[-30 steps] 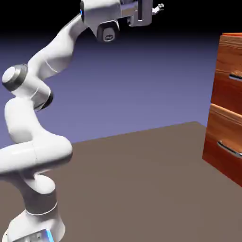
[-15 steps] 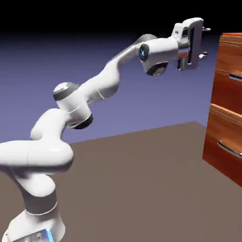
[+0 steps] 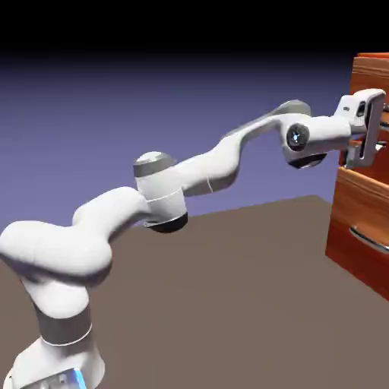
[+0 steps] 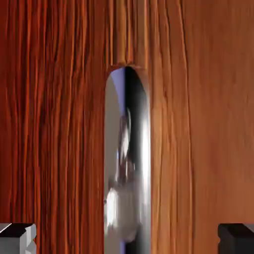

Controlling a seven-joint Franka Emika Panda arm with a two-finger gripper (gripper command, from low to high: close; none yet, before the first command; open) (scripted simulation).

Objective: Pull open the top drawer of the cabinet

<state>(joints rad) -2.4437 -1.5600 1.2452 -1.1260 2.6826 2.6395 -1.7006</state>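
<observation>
1. Looking at the exterior view, you've got your white arm (image 3: 216, 166) stretched from the lower left up toward the cabinet (image 3: 348, 178) on the right, with a bend at the elbow partway along.
2. Your end effector (image 3: 381, 129) is right up by the top drawer (image 3: 363, 80), and it covers part of that drawer front from this angle.
3. The jaws are wide apart, btw. In the hand view one grey fingertip sits in each bottom corner, with the top drawer's handle (image 4: 145, 149) running up the middle between them.
4. That handle is a shiny silver bar, and you can see a blurry pale reflection in it. Neither fingertip touches it in the hand view, so your end effector isn't gripping anything.
5. Wood grain fills the rest of the hand view, running up and down, deep red on the left and lighter orange-brown on the right.
6. The top drawer is the upper front on the cabinet, above the lower drawer (image 3: 357, 209), which has its own curved silver bar handle (image 3: 370, 239) in plain sight.
7. You've got the arm's base (image 3: 57, 361) down in the lower left of the exterior view, on the brown surface (image 3: 220, 304), with a small blue light showing near the bottom.
</observation>
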